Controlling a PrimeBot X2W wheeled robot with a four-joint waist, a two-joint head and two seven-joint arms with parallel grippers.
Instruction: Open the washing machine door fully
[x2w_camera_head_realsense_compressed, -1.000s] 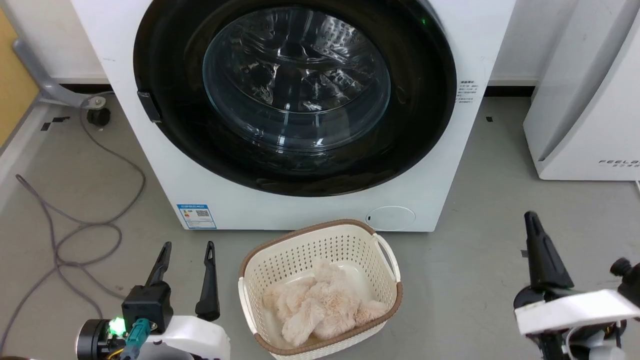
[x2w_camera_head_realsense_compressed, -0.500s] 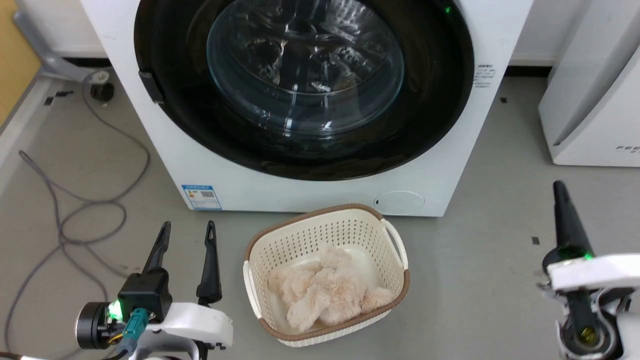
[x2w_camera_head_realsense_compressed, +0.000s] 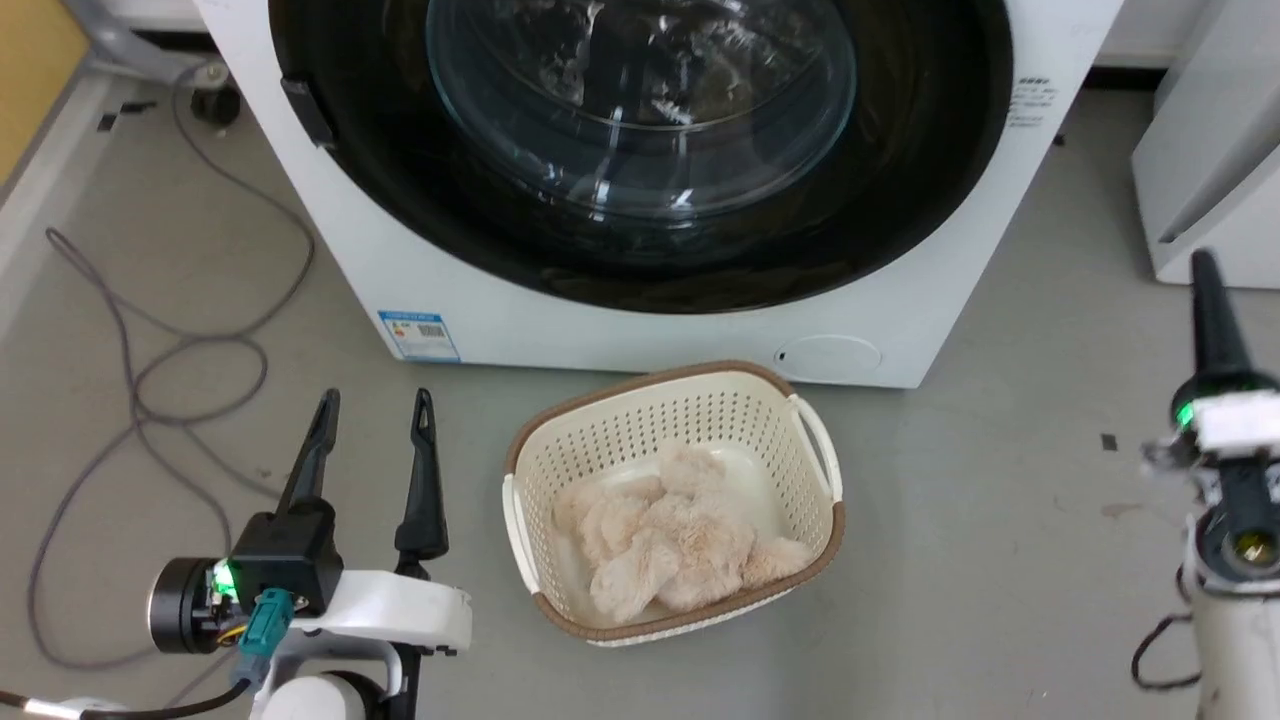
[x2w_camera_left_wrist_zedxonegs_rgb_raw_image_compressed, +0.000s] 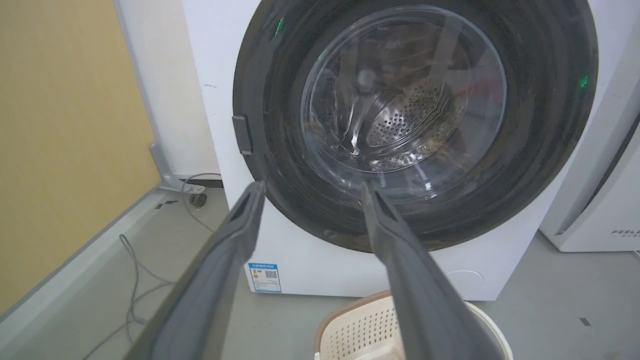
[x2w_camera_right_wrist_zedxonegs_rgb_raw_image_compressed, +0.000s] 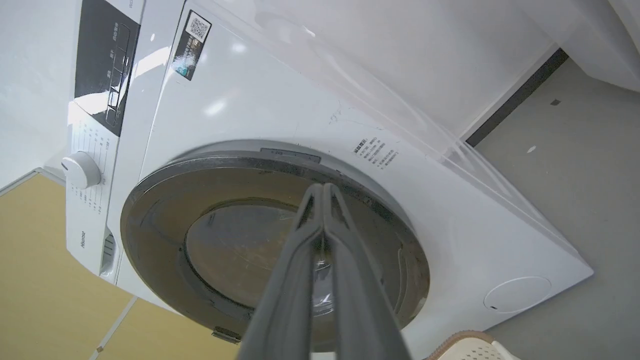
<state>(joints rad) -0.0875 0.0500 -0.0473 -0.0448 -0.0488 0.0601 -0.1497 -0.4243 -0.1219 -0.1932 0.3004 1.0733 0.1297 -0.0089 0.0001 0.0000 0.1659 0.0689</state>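
Observation:
The washing machine is a white box standing straight ahead, with its round glossy black door lying flush against the front. A small dark tab sits on the door's left rim. My left gripper is open and empty, low on the floor side, well short of the washer. In the left wrist view the left gripper points at the door. My right gripper is shut on nothing, off to the right. In the right wrist view the right gripper aims at the door.
A cream basket holding a fluffy beige cloth sits on the floor right before the washer. Grey cables trail on the floor at left. A white slanted appliance stands at right, and a yellow wall at left.
The head camera has shifted, so the washer sits higher in the picture. My right gripper has moved forward and outward, with its wrist turned. The door and left gripper look unchanged.

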